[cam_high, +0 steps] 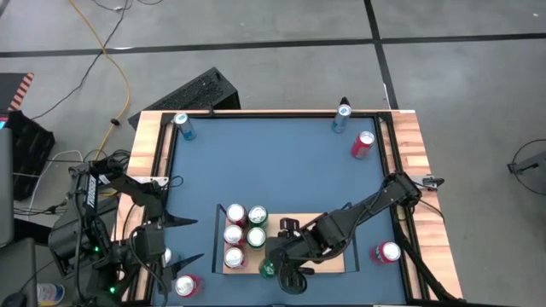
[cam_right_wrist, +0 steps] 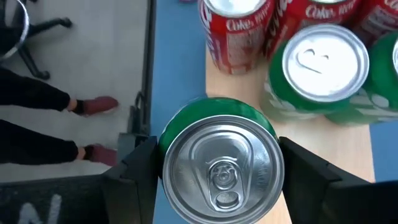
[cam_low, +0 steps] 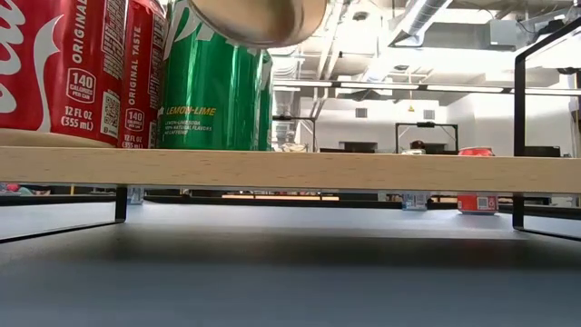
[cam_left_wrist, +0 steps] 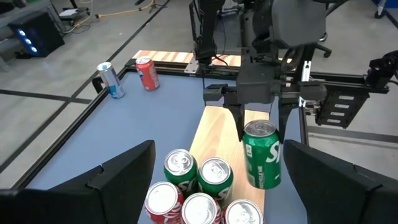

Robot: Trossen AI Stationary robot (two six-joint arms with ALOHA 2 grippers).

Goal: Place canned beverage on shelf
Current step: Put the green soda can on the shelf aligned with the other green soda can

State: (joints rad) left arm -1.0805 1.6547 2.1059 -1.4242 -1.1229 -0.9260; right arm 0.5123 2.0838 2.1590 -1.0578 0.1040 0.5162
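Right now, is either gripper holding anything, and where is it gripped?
The right gripper holds a green can by its upper sides, just below the rim, above the shelf. The left gripper is open and empty.

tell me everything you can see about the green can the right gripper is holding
The green can is a lemon-lime soda can, green-walled with white lettering and a silver top whose pull tab is unopened. It stands upright, clamped on two opposite sides by the right gripper, and hangs above the near edge of the shelf, beside the group of red and green cans already standing there. Only the gripper's fingers touch it.
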